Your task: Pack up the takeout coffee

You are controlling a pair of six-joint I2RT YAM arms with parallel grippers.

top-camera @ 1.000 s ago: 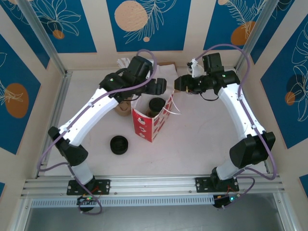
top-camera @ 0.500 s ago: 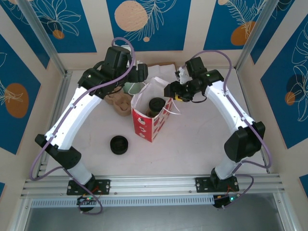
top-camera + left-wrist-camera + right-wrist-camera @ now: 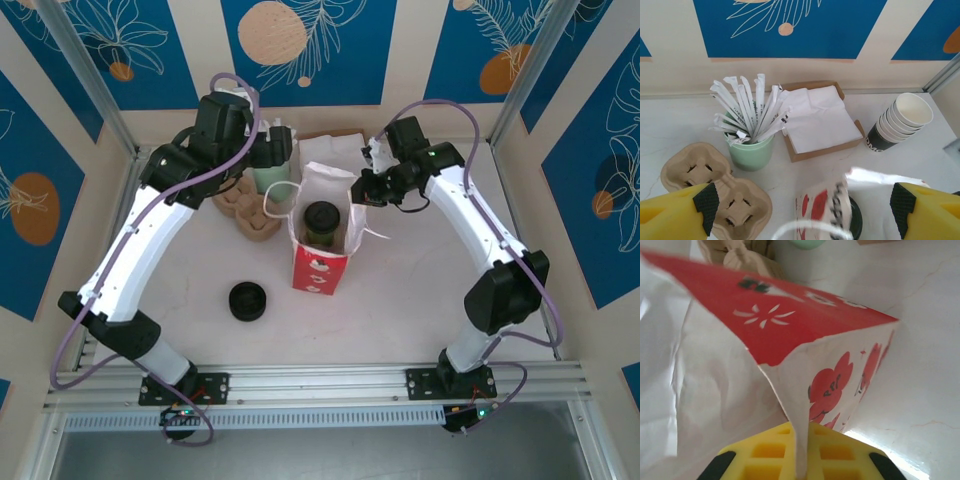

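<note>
- The takeout coffee stands upright inside the open red-and-white bag, with its black lid facing up.
- The right gripper is clamped on the bag's upper edge, the paper pinched between its fingers.
- The left gripper hangs wide apart and holds nothing, over the surface near the green cup of straws.

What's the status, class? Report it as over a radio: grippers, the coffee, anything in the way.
Left gripper open, holding nothing. Right gripper shut on the bag edge. Takeout coffee upright inside the bag. Nothing seen in the way.
</note>
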